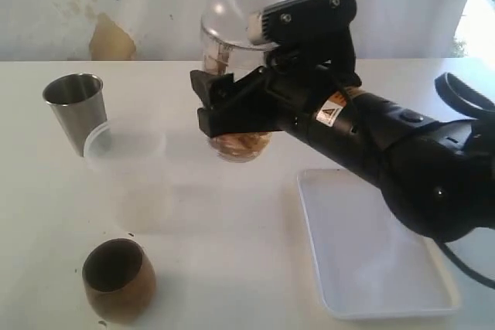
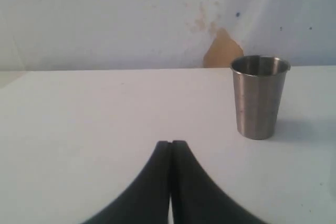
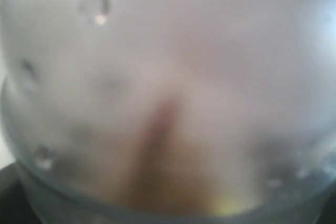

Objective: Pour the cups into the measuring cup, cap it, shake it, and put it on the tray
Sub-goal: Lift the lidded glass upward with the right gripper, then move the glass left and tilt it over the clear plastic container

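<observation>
Logged right end effector (image 1: 203, 106) clamped wide on measuring cup (image 1: 224, 56), a clear plastic cylinder held up above the mid-back of the white counter (image 1: 232, 222), with brown contents at its base. Noted cap (image 1: 232, 1) seated on top: a clear, glossy, rounded dome. Saw droplets on the clear wall in the right wrist view, otherwise blurred. Recorded left end effector (image 2: 170, 148) with black tapered fingers pressed together, well above the counter near steel tumbler (image 2: 260, 98), tapered, brushed, upright. Found frosted translucent cup (image 1: 124, 152) just beside the tumbler; cannot tell whether touching. Found rounded brown wooden cup (image 1: 117, 277) upright at front left, matte, dark inside. Saw shallow white tray (image 1: 371, 260), rounded corners, raised rim, right of the measuring cup.
</observation>
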`<state>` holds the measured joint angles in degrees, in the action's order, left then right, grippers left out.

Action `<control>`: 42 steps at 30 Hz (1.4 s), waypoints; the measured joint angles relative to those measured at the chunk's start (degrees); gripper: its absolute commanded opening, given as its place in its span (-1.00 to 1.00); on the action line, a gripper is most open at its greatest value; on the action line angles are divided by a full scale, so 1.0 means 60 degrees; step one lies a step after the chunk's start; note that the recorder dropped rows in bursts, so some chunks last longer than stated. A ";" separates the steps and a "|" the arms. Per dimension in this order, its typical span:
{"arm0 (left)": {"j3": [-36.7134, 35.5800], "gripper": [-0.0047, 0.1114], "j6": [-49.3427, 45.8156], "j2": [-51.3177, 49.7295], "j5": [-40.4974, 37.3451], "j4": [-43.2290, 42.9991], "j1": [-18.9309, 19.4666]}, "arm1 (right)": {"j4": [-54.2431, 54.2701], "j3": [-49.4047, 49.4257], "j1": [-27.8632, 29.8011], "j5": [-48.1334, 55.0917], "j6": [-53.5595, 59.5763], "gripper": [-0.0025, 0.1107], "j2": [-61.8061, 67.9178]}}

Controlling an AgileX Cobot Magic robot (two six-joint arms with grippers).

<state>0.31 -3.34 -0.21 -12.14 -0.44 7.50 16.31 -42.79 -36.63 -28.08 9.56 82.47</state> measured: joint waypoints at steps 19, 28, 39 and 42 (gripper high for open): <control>0.0000 -0.92 0.0000 0.0000 0.0000 0.0000 0.0000 | 0.0765 -0.0220 -0.0429 -0.0063 0.1026 -0.96 0.0173; 0.0000 -0.92 0.0000 0.0000 0.0018 0.0000 0.0000 | 0.0634 -0.0220 0.0189 0.0436 0.1599 -0.96 0.0902; 0.0000 -0.92 0.0000 0.0000 0.0018 0.0000 0.0000 | 0.0229 -0.2117 0.0282 0.0854 0.3514 -0.96 0.3049; 0.0000 -0.92 0.0000 0.0000 0.0018 0.0000 0.0000 | 0.0293 -0.2697 0.0282 0.0950 0.4458 -0.96 0.3340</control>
<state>0.31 -3.34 -0.21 -12.03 -0.44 7.50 18.07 -58.98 -34.94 -22.38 36.30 102.51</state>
